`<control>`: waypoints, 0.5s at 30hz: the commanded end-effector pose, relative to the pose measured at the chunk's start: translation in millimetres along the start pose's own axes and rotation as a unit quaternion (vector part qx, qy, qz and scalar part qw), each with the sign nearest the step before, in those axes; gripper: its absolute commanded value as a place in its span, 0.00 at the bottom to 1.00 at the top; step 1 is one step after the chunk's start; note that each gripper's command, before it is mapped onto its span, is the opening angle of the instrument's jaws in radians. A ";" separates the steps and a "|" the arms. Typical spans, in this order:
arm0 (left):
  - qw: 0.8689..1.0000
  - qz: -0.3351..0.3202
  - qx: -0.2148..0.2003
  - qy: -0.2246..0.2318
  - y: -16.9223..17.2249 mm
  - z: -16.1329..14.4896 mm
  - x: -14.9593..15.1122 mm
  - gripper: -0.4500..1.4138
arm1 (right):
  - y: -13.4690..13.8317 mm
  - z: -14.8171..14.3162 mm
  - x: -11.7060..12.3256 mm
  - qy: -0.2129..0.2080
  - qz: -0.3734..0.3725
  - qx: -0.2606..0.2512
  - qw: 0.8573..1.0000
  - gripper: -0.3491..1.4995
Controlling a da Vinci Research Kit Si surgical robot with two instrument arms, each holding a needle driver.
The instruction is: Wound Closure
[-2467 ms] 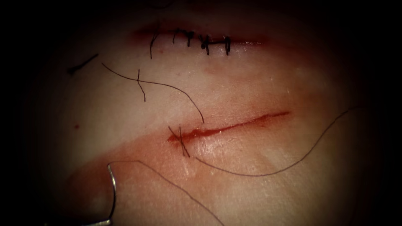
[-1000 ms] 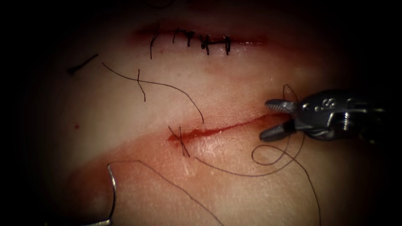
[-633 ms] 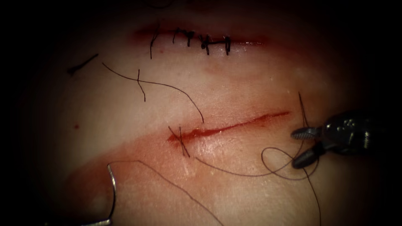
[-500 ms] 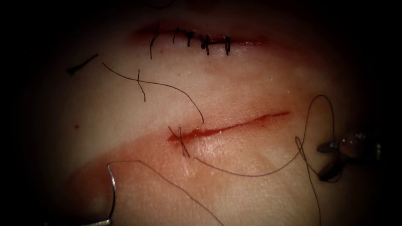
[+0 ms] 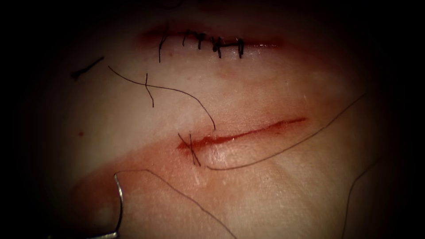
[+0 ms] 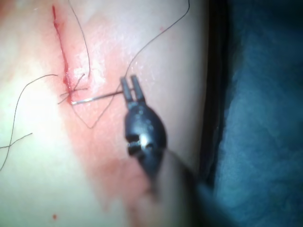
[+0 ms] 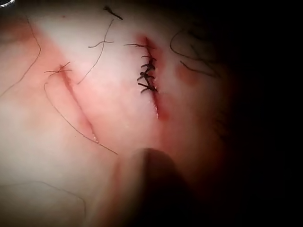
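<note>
Tissue (image 5: 274, 203): one older cut at upper centre of the endoscope view is partly stitched (image 5: 212, 43).
Open cut (image 5: 248, 132): one stitch (image 5: 191, 149) at its left end; the rest gapes.
Thread (image 5: 283, 148): trails right from that stitch.
Needle (image 5: 118, 201): lower left, off the tissue's cut, gripped near one end by the closed left tool (image 6: 131, 91).
Right tool: its jaws can't be judged.

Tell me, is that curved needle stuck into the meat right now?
No: the needle lies free above the tissue, held at one end by the left tool, beside the stitched end of the cut.
</note>
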 end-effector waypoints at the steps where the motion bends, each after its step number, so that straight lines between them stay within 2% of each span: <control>1: 1.000 -0.002 -0.001 0.001 0.5 0.7 -0.6 0.00 | -1.3 0.5 1.6 0.010 0.010 -0.004 1.000 0.85; 2: 1.000 -0.002 -0.001 0.001 0.5 0.7 -0.6 0.00 | -1.3 0.5 1.6 0.010 0.010 -0.004 1.000 0.85; 4: 1.000 -0.002 -0.001 0.001 0.6 0.6 -0.6 0.00 | -2.8 0.7 2.4 0.037 0.032 0.014 0.999 0.90; 5: 1.000 -0.002 -0.001 0.001 0.5 0.6 -0.6 0.00 | -4.9 0.9 3.5 0.054 0.040 0.042 0.997 0.92; 7: 1.000 -0.002 -0.001 0.001 0.6 0.7 -0.6 0.00 | -6.8 1.1 4.6 0.068 0.045 0.070 0.994 0.93; 8: 1.000 -0.002 -0.001 0.001 0.6 0.7 -0.6 0.00 | -6.8 1.1 4.6 0.068 0.045 0.070 0.994 0.93; 10: 1.000 -0.002 -0.001 0.001 0.6 0.8 -0.6 0.00 | -8.9 1.2 6.0 0.090 0.051 0.114 0.988 0.93; 11: 1.000 -0.001 -0.001 0.001 0.6 0.7 -0.6 0.00 | -10.7 1.3 7.1 0.116 0.053 0.177 0.976 0.88; 12: 1.000 -0.001 -0.001 0.001 0.6 0.7 -0.6 0.00 | -10.7 1.3 7.1 0.116 0.053 0.177 0.976 0.88; 14: 1.000 -0.001 -0.001 0.001 0.6 0.7 -0.6 0.00 | -12.5 1.4 8.6 0.162 0.055 0.243 0.955 0.85; 15: 1.000 -0.001 -0.001 0.001 0.6 0.6 -0.6 0.00 | -13.0 1.5 9.2 0.194 0.054 0.277 0.940 0.85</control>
